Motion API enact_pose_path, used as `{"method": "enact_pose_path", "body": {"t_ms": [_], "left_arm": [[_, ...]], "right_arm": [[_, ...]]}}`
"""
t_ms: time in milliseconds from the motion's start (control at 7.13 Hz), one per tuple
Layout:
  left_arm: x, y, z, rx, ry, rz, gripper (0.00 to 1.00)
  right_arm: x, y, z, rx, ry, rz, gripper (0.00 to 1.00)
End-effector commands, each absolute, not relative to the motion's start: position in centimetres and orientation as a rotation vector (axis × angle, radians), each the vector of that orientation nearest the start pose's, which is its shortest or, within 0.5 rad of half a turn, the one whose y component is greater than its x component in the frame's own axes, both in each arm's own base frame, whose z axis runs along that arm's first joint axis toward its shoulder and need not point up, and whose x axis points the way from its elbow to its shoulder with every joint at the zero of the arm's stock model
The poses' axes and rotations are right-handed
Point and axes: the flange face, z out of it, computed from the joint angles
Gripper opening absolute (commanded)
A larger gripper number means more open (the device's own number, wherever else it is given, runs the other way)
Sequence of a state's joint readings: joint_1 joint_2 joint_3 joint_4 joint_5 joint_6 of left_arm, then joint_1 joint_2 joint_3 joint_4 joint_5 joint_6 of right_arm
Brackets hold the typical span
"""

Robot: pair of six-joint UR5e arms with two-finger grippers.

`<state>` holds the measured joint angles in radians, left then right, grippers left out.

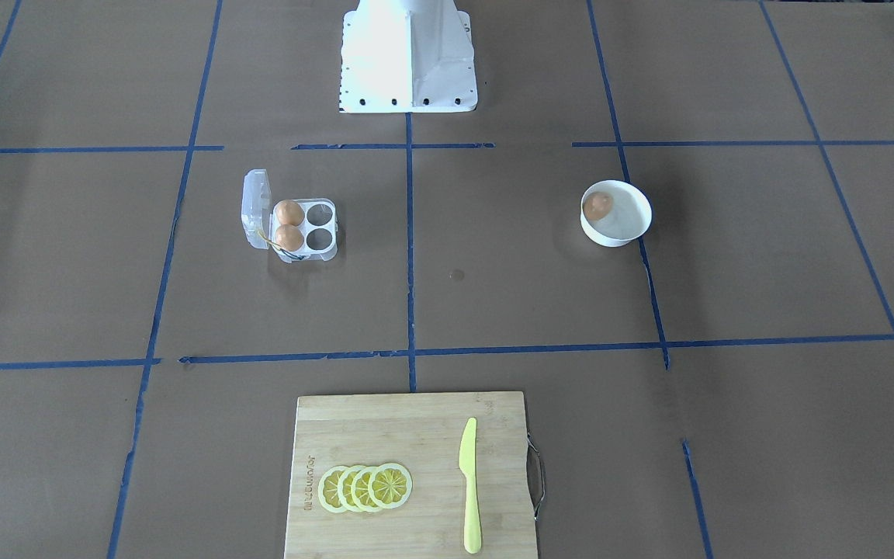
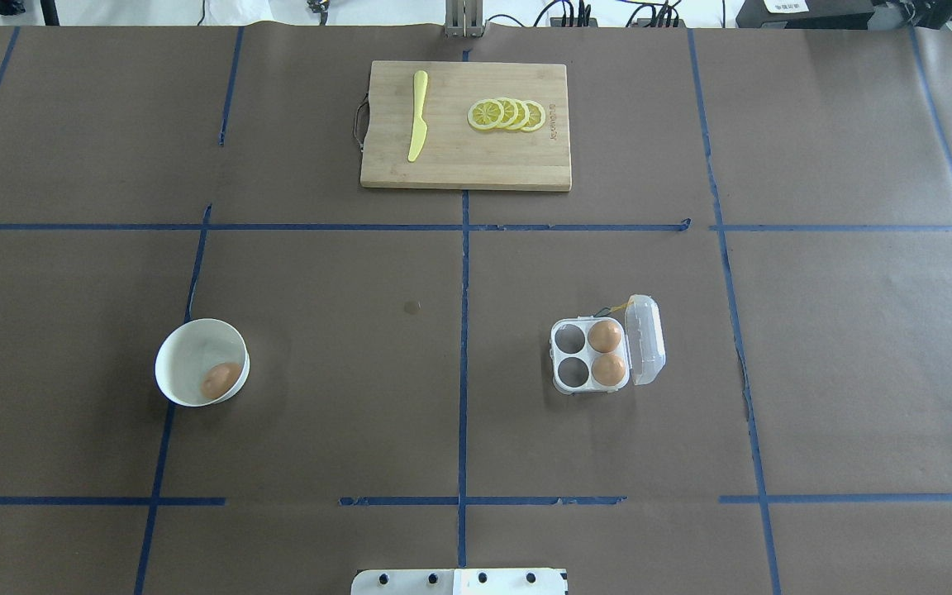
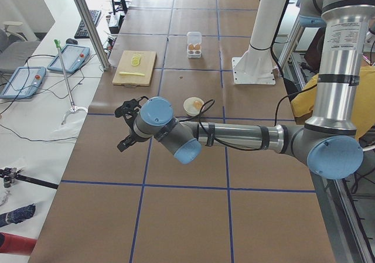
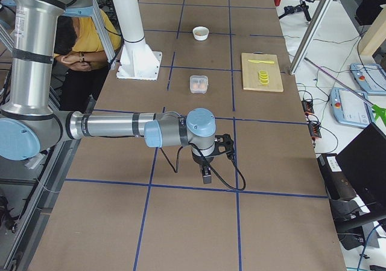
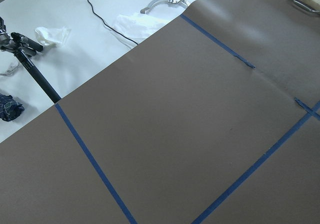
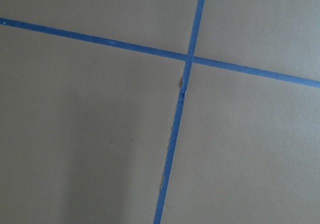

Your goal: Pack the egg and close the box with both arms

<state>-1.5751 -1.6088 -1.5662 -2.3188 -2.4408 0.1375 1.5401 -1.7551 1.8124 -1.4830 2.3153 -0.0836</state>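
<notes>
The clear box [image 1: 315,230] [image 2: 571,365] stands open, its lid [image 1: 255,208] raised on the hinge side. Two orange-brown eggs [image 1: 289,224] fill the two cups beside the lid; the other two cups are empty. A third egg [image 1: 597,205] [image 2: 220,380] lies in the white bowl [image 1: 627,227] [image 2: 187,347]. My left gripper [image 3: 125,128] shows only in the exterior left view, far from the bowl, over bare table. My right gripper [image 4: 207,173] shows only in the exterior right view, well short of the box. Both are open.
A wooden cutting board [image 1: 408,435] with a yellow knife [image 1: 469,485] and lemon slices [image 1: 365,487] lies at the table edge opposite the robot. The white pedestal [image 1: 408,58] stands at the robot's side. The right wrist view shows only brown paper and blue tape.
</notes>
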Motion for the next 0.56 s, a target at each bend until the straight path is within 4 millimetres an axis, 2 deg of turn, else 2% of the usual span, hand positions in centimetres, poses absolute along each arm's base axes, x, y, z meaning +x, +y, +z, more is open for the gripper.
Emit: {"method": "enact_pose_path", "body": {"t_ms": [0, 421], "left_arm": [[-5.9, -51.7, 56.0, 0.785, 0.766, 0.450, 1.00], [-5.9, -51.7, 58.0, 0.741, 0.776, 0.425, 1.00]], "right_arm": [[5.3, -42.5, 61.6, 0.164, -0.740, -0.169, 1.00], [5.2, -42.5, 61.7, 0.161, -0.741, -0.169, 1.00]]}}
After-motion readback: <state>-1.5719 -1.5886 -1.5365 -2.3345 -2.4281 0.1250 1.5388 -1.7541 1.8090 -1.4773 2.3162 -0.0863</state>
